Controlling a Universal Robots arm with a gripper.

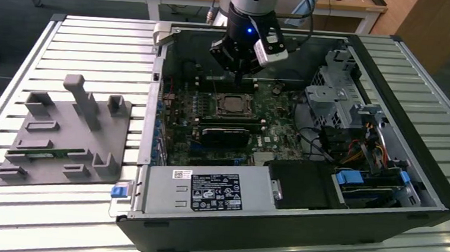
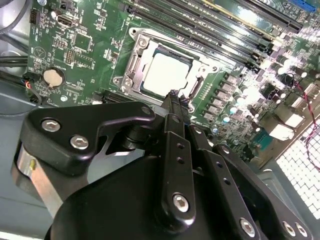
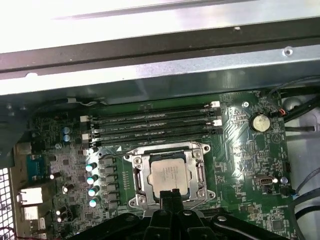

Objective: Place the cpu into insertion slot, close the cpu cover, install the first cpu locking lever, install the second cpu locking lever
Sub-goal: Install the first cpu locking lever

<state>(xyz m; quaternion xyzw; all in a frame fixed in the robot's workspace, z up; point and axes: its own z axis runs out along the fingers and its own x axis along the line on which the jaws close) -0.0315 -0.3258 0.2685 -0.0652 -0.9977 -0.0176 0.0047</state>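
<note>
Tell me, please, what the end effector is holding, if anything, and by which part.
Nothing visible: the end effector is shut, its tips at the edge of the cpu cover, with the cpu seated beneath.

Cpu [image 3: 169, 175] pale beige-silver; cpu cover [image 3: 141, 172] silvery; motherboard [image 3: 240, 160] green; gripper [image 2: 173, 96] black; slatted table [image 1: 96, 40] white; fixture plate [image 1: 73, 145] grey.

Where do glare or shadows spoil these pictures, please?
In the first wrist view, the grey metal case wall is washed nearly to white. In the second wrist view, glare bleaches the pale square cpu and the small silver capacitors. In the exterior view, light is even, but the black computer case is dim inside.
</note>
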